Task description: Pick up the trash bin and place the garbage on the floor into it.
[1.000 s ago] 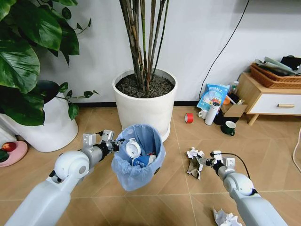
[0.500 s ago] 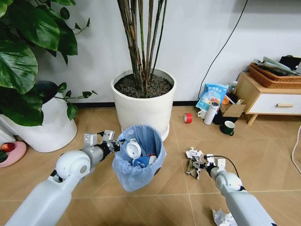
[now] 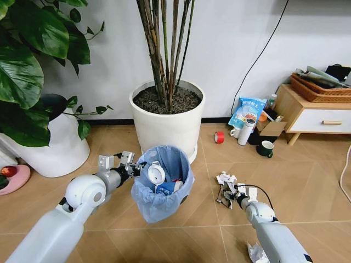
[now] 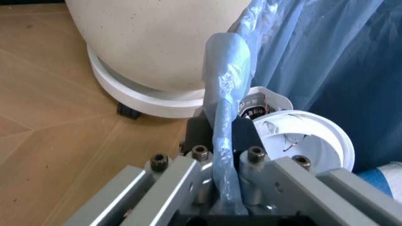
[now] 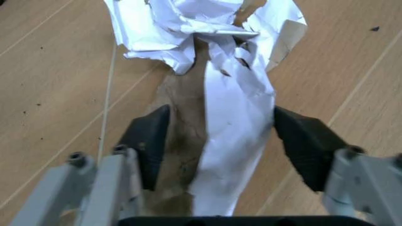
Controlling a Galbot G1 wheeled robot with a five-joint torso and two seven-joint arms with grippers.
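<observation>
Change: right gripper [image 5: 220, 141] has come lower and closer to the crumpled white-and-brown paper wad [image 3: 226, 189] over the last second; its black pads now sit either side of the paper, wide apart, not yet pressing it.
Meaning: judged from this, the reach is done and closing on the wad is the step in hand.
Left gripper [image 4: 223, 155]: clamped on the rim of the small round dark trash bin [image 3: 163, 183], pinching the crinkly light-blue plastic liner, holding the bin in front of the big white plant pot [image 3: 167, 123].
Bin contents: white round lid [image 3: 155, 174] leaning inside, a blue-white carton [image 3: 164, 188] beneath it.
Wad: flattened, torn, white sheet over brown paper, lying on the wooden floor [image 3: 307, 175] right of the bin.
Left over: another white paper wad [image 3: 255, 253] near the right arm.
</observation>
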